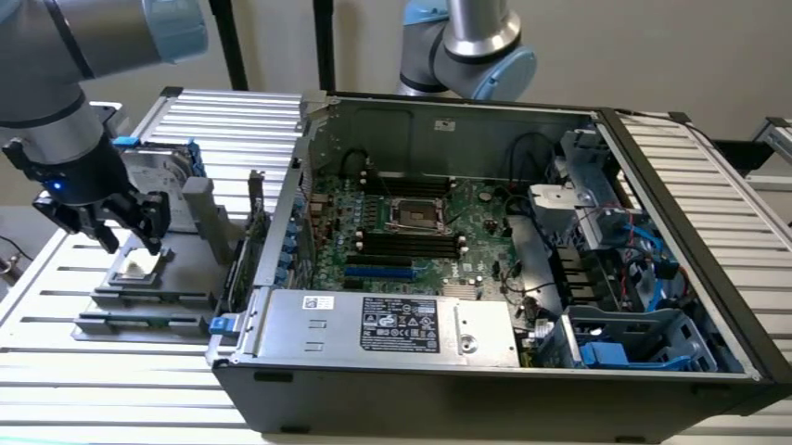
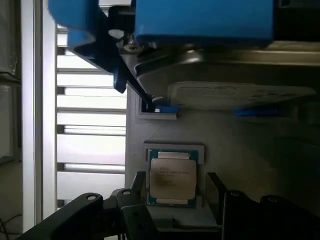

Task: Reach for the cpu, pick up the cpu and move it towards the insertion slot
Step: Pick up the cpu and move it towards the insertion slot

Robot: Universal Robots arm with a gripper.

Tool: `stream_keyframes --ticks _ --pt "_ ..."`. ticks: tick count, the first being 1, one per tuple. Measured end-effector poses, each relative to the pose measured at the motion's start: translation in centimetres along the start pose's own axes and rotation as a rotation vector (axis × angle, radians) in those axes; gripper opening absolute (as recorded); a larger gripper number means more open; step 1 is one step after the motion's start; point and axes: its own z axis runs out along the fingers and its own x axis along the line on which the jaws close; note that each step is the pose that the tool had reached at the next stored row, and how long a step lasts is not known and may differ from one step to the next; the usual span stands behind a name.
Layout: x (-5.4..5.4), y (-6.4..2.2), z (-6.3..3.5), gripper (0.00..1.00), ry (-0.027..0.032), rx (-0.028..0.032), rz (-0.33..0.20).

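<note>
Hovering with jaws spread, the tool (image 1: 130, 243) hangs just above the cpu (image 2: 173, 181), which lies flat in a grey holder (image 2: 250, 150) near the surface's (image 1: 99, 371) edge, beside the computer case (image 1: 495, 389). Closing off-centre could tilt the cpu or jam it in its pocket.

Robotics lab workbench, open computer case (image 1: 495, 389) lying on a slatted aluminium table (image 1: 111, 413), robot arm (image 1: 477, 37) behind the case, grey fixture (image 1: 136, 301) holding a cpu (image 1: 139, 269) beside the case
</note>
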Motion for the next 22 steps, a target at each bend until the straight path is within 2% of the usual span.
stream_keyframes --ticks 4,5,7,18,22 --pt "0.0 -0.09 0.72 0.61 -0.0001 0.0003 0.002" --pt "0.0 -0.10 0.91 0.67 -0.0003 0.0005 0.004" --pt "0.0 -0.11 1.15 0.67 -0.0004 0.0010 0.009" --pt "0.0 -0.13 1.65 0.67 -0.0008 0.0034 0.019" --pt "0.0 -0.13 1.78 0.67 -0.0006 0.0069 0.020"
